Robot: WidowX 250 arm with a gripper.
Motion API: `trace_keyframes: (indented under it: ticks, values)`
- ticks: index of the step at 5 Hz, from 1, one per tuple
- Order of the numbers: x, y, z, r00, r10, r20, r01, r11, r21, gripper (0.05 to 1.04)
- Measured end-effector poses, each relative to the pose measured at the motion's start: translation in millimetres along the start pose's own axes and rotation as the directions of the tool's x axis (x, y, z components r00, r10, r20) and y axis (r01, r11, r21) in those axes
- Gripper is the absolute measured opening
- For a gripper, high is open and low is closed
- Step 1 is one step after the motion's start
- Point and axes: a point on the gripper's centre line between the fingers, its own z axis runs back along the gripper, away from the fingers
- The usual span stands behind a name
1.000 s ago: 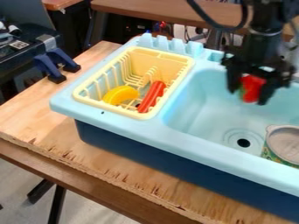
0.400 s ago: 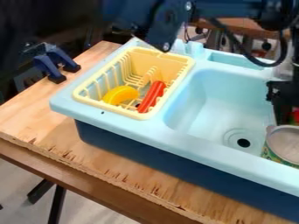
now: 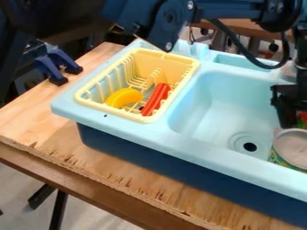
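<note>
The black gripper hangs at the right edge over the sink's right part, just behind a metal can with a patterned side. It is shut on a small red and green object, partly cut off by the view's edge. In the yellow dish rack to the left lie a yellow curved piece and, beside it, a red elongated piece. The light blue sink has its drain just left of the can.
Across the top of the view stretches the dark arm. Blue clamps grip the wooden tabletop at the upper left. The sink's raised rim surrounds the basin and the rack.
The gripper has moved right and lower in the view with the red and green object, now beside the can. The arm has swung in across the top. Rack and can have stayed put.
</note>
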Motion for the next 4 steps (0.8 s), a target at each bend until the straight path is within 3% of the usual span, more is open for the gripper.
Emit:
trace_keyframes:
  ticks: [1, 2, 3, 4]
  values:
    - [-10, 4, 0, 0.999, 0.021, 0.032, -0.022, 1.0, 0.002, 0.996]
    - [-13, -4, 39, 0.979, 0.021, 0.203, -0.005, 0.997, -0.077, 0.997]
    - [-15, -6, 65, 0.969, 0.018, 0.245, -0.001, 0.998, -0.068, 0.998]
    - [-28, 5, 73, 0.979, 0.006, 0.202, -0.012, 0.999, 0.03, 0.998]
